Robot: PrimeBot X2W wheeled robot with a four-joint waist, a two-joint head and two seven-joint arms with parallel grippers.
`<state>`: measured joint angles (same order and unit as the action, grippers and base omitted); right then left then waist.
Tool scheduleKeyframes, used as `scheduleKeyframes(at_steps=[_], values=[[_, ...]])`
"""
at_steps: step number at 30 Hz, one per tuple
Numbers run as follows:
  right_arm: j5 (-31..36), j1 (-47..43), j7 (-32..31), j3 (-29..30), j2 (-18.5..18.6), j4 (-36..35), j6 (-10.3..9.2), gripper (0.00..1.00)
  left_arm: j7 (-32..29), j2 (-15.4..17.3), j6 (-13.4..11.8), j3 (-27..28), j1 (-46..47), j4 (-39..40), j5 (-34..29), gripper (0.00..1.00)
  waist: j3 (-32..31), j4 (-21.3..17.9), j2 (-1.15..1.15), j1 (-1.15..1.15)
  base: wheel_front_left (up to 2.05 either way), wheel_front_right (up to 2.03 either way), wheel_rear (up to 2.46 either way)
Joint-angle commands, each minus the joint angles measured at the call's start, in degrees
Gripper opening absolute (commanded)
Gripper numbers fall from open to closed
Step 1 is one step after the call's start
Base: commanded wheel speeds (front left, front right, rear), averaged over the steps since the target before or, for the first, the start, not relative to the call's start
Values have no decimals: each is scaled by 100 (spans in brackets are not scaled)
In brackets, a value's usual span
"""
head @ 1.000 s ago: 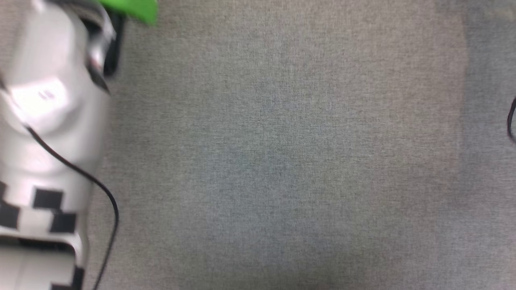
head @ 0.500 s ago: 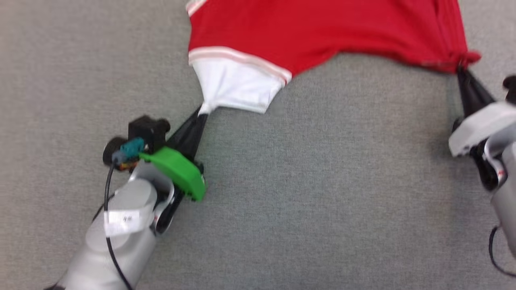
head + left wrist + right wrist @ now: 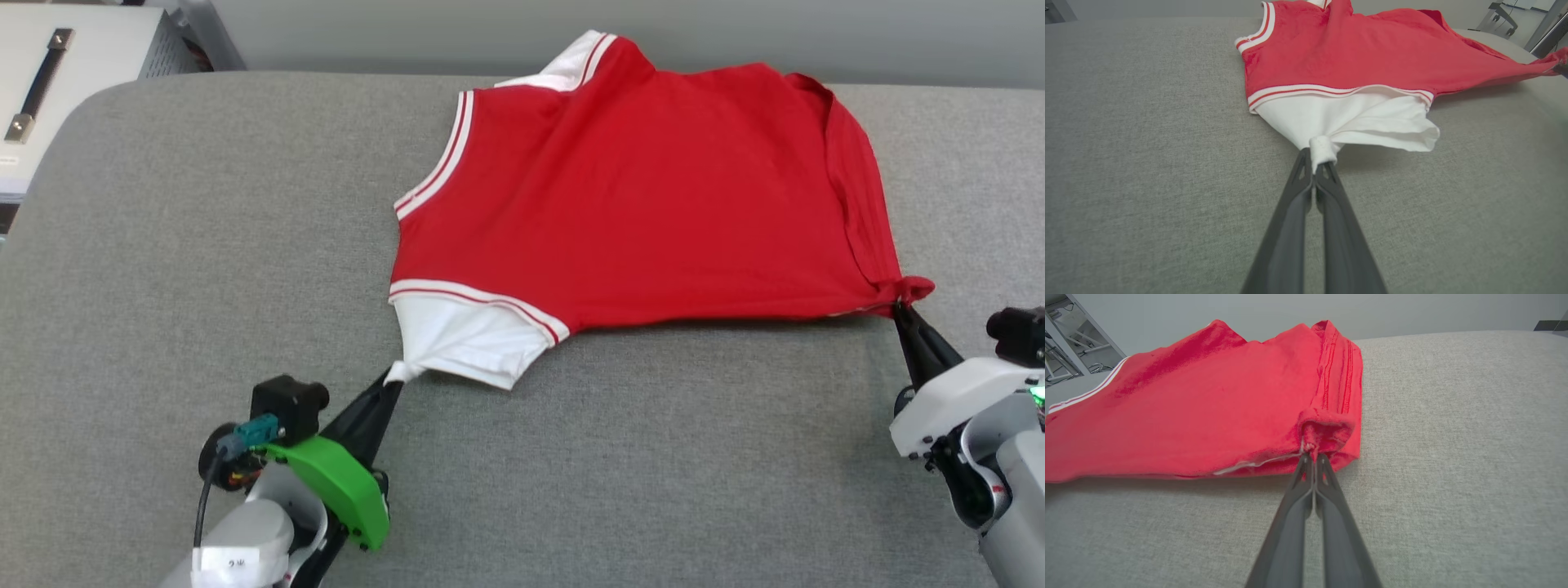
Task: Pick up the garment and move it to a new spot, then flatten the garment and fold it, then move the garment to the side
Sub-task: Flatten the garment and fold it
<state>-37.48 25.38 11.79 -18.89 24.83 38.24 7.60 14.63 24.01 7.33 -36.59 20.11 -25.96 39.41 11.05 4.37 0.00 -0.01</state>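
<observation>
Red garment [image 3: 637, 204] spread on grey counter [image 3: 204, 204], pulled taut. Left jaws clamped on white sleeve [image 3: 465, 339] tip, right jaws on hem corner [image 3: 910, 287]. Grips unchanged; both arms moved, head camera tilted up. Judged: flattening underway, fold pending.

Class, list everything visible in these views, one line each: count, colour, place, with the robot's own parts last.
red soft-fabric T-shirt with white sleeves: one, red and white, spread on the table.
grey fabric-covered table: one, grey, under the T-shirt.
pale box with a dark handle: one, off-white, beyond the table's far left corner.
left gripper: one, dark, shut on the near white sleeve.
right gripper: one, dark, shut on a red hem corner.
</observation>
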Motion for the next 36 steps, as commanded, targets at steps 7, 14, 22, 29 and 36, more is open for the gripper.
scheduleKeyframes(at_steps=[7, 14, 22, 29, 36], values=[[-495, -848, -131, -32, 140, -489, -11, 0, -265, 441, 15, -239, -786, 465, 341, 0, -620, 63, 0, 1, 0, 0, 0], [-832, -1543, -206, 208, 252, -758, -11, 0, -672, 706, 15, -485, -1356, 1130, 536, 0, -896, 140, 0, 1, 0, 0, 0], [-1160, -2830, -773, 525, 262, -1526, -11, 0, -1147, 1213, 14, -790, -2165, 2236, 987, 0, -1256, 75, 0, 1, 0, 0, 0], [-1283, -3600, -1351, 853, 260, -2174, -11, 0, -1227, 1606, -29, -803, -2604, 2783, 1228, 0, -1302, 12, 0, 1, 0, 0, 0], [-1154, -3892, -1653, 1262, 96, -2758, -11, 0, -946, 1666, -161, -567, -2494, 2993, 1154, 0, -1192, 3, 0, 1, 0, 0, 0]])
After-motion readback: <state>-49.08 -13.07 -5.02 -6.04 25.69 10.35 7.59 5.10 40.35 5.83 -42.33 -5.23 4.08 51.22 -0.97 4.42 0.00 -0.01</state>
